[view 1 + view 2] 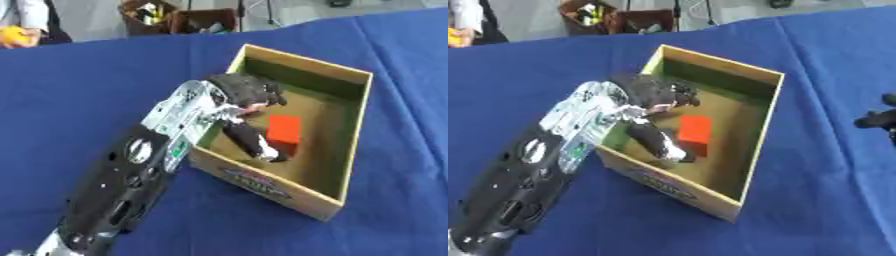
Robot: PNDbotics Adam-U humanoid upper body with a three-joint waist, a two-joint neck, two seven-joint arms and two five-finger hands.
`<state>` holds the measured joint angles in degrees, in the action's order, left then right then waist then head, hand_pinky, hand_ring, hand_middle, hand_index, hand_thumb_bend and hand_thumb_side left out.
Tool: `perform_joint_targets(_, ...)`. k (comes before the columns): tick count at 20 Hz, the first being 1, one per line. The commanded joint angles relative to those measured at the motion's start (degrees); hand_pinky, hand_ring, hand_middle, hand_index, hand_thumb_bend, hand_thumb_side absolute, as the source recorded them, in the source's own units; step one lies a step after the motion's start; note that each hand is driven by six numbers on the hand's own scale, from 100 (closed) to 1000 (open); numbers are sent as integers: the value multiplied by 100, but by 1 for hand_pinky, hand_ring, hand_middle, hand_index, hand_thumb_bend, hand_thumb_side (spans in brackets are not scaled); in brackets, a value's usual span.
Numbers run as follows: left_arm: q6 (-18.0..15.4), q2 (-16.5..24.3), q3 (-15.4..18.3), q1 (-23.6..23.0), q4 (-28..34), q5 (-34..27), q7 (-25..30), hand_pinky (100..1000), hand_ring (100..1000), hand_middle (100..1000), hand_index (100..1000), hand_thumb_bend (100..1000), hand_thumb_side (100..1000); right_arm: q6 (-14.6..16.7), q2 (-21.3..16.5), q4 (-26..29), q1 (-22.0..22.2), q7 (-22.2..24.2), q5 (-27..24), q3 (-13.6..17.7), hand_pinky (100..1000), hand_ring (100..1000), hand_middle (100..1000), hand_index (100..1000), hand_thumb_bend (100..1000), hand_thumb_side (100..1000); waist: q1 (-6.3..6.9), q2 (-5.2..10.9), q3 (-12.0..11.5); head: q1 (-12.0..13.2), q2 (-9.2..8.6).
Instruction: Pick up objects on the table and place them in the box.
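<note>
Left robot hand (248,107) is reaching over the near-left wall of the box (350,150), fingers relaxed and spread, holding nothing; one finger is pointing down into the box just beside the red block (283,131). Red block is lying on the box floor, roughly mid-box, toward the left wall. Box is sitting askew on the blue table (79,85), right of centre, open top, printed label on its near wall. Right robot hand (878,119) is barely showing at the right edge over the table, well apart from the box; can't tell its finger state
</note>
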<state>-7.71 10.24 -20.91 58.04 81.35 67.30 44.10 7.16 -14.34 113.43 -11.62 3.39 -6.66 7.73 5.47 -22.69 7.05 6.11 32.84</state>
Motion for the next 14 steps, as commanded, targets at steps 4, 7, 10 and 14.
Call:
perform_joint_targets(4, 205, 168, 394, 272, 640, -118, -246, 598, 842, 935, 1000, 449, 853, -11, -18, 117, 10, 5, -12, 14, 891, 631, 517, 770, 100, 935, -113, 186, -120, -67, -35)
perform_joint_targets(7, 429, 223, 760, 366, 1021, -326, -476, 532, 805, 890, 979, 448, 837, -25, -2, 117, 15, 10, -10, 15, 891, 631, 517, 770, 100, 933, -140, 189, -176, -105, -50)
perform_joint_targets(10, 683, 275, 1174, 314, 1438, -579, -732, 518, 796, 876, 972, 427, 852, -14, 1, 117, 25, 4, -4, 24, 891, 631, 517, 770, 100, 933, -155, 188, -195, -126, -42)
perform_joint_targets(14, 1020, 467, 1664, 116, 2005, -927, -1081, 453, 749, 806, 932, 206, 904, -3, -6, 117, 52, -19, -6, 43, 890, 631, 518, 770, 100, 933, -170, 212, -251, -190, 37)
